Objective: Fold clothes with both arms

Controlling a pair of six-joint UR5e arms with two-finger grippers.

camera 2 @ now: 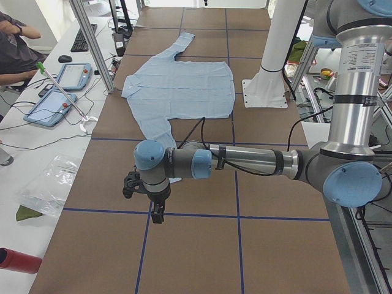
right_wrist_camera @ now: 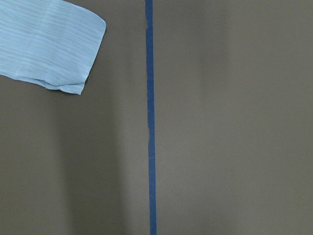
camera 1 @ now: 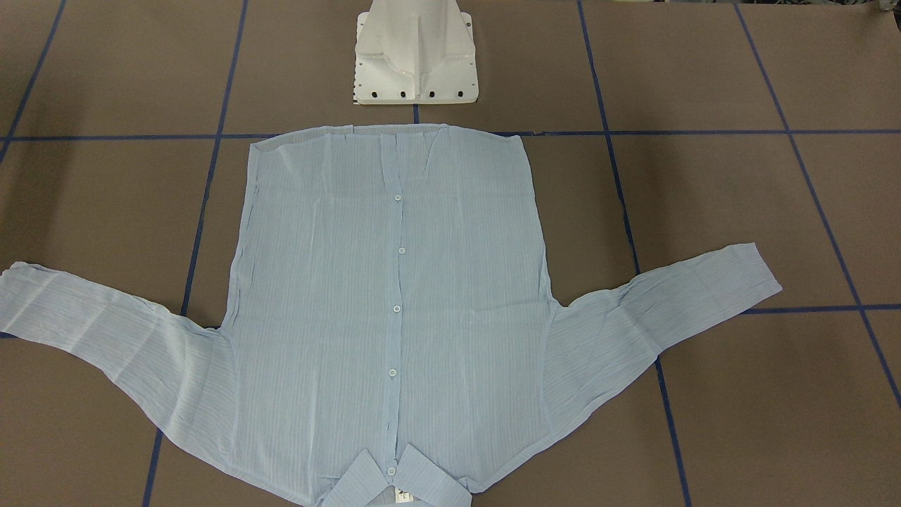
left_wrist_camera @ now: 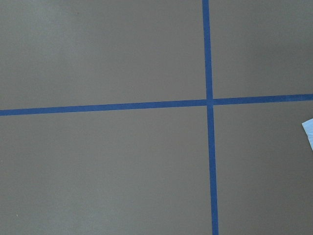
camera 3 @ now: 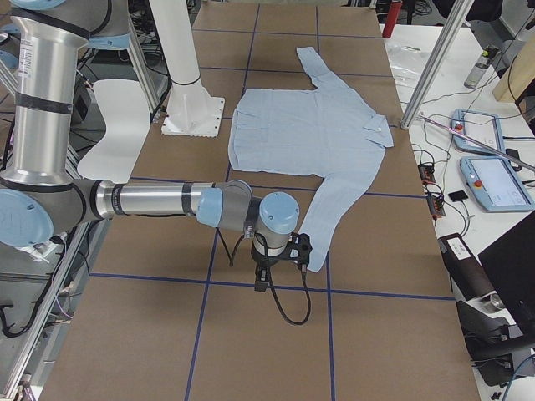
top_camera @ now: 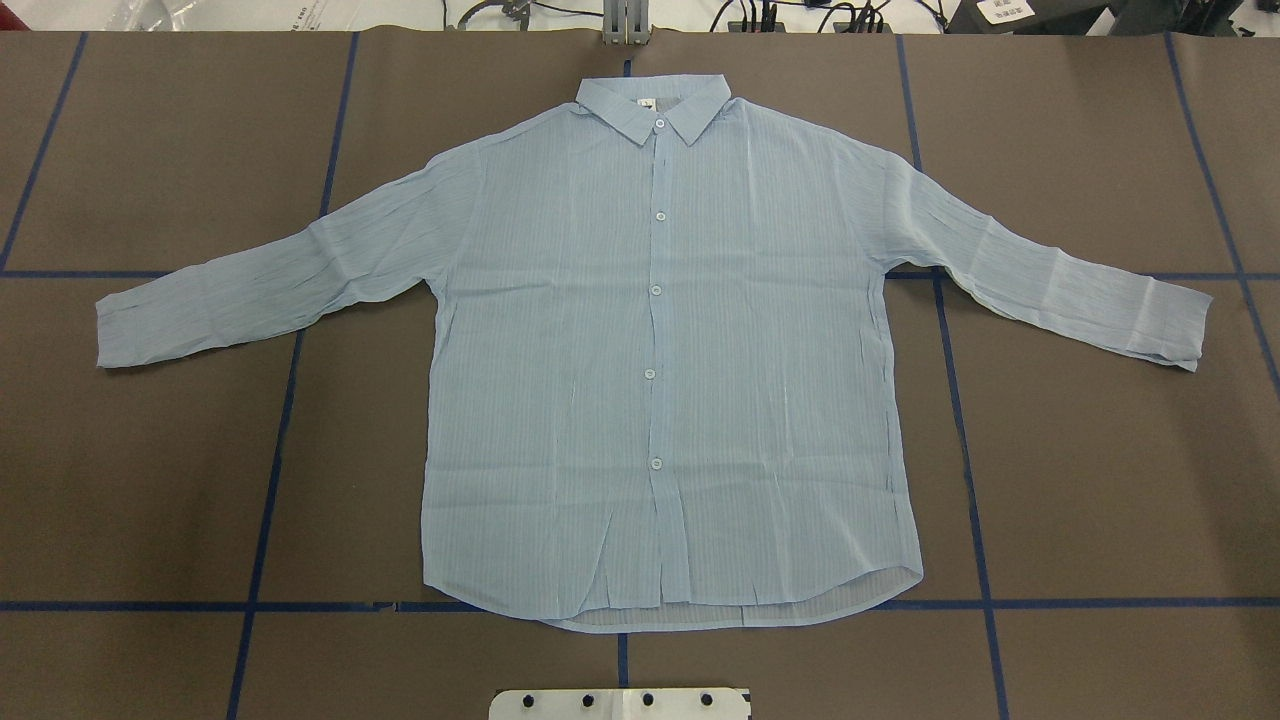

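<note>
- A thin, semi-sheer light blue button-up shirt [top_camera: 655, 350] with fine stripes lies flat, buttoned and face up on the brown paper-covered table [top_camera: 1100, 480]. Its collar is at the edge far from the robot and its hem is just in front of the white pedestal base [top_camera: 620, 703].
- Its body runs away from the robot, while both long sleeves spread sideways along the table. Nothing is folded, so I judge the task to be at its very start.
- The silver-grey left arm [camera 2: 245, 160] reaches low over bare table past the left-side cuff [top_camera: 130, 330], and the black left gripper [camera 2: 157, 214] points down, off the cloth. Its wrist view shows only table, crossed blue tape lines [left_wrist_camera: 208, 103] and a sliver of pale fabric at the right edge.
- The right arm [camera 3: 159, 200] mirrors it. The black right gripper [camera 3: 261, 280] hangs just beyond the right-side cuff [right_wrist_camera: 54, 49], which sits in the top left corner of its wrist view.
- I cannot tell whether either claw is spread or closed, since each shows only in a side view. Neither appears to touch the cloth.
- Each cuff lies inward from its own claw, so each arm would likely take its nearer sleeve and carry it toward the button line.
</note>
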